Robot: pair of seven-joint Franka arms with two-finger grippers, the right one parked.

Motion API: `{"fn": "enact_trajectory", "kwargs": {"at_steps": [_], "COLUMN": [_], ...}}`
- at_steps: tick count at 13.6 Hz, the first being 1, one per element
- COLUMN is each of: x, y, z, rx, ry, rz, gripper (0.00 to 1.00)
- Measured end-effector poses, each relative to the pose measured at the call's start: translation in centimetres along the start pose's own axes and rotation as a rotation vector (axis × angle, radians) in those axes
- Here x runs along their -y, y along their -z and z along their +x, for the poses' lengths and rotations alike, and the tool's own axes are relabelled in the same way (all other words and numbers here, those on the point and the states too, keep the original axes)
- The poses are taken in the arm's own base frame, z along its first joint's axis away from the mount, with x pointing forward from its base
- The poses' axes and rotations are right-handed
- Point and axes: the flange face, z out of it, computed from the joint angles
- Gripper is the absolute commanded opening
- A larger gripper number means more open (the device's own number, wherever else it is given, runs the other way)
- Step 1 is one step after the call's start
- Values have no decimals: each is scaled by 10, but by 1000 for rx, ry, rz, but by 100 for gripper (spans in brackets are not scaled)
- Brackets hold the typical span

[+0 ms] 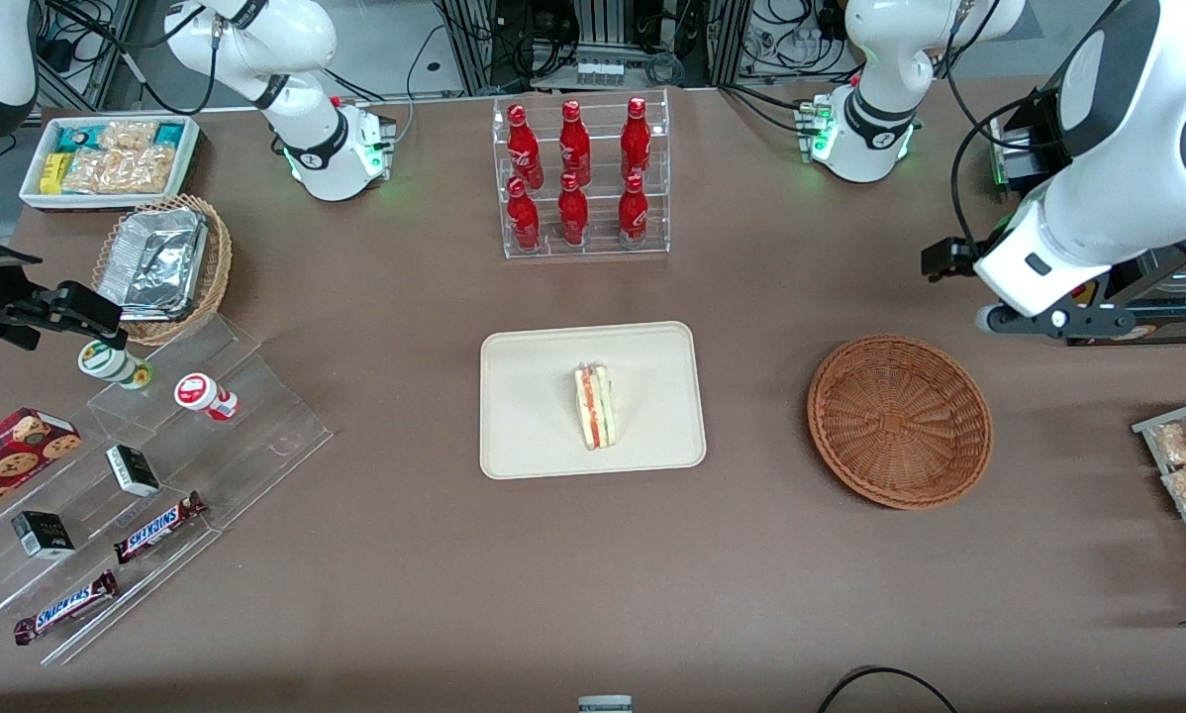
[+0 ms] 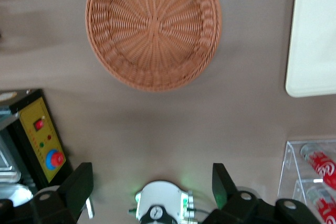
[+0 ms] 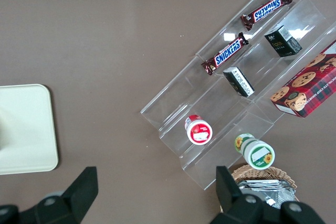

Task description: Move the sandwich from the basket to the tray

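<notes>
Two Snickers bars [image 1: 160, 527] readable; hand [image 2: 152, 190] open above table.

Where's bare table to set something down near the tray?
Bare table lies between the tray and the empty basket, and nearer the camera than both. The sandwich sits mid-tray. The bottle rack crowds above. The gripper, open, hovers above the table beside the basket.

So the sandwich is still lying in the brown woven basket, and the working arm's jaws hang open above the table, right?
Not quite. The basket is empty; the front view shows the sandwich lying on the tray. The rest holds: in the left wrist view the gripper hangs above the table, jaws open, holding nothing.
</notes>
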Motion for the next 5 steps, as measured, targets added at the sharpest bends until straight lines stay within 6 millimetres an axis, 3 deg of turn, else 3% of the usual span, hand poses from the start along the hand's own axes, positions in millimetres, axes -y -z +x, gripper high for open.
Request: {"fn": "enact_trajectory", "kwargs": {"at_steps": [2, 5], "x": [1, 27], "y": [4, 18], "z": [-11, -29], "rx": [21, 31], "ry": [4, 43], "rz": [3, -38], "gripper": [100, 100]}}
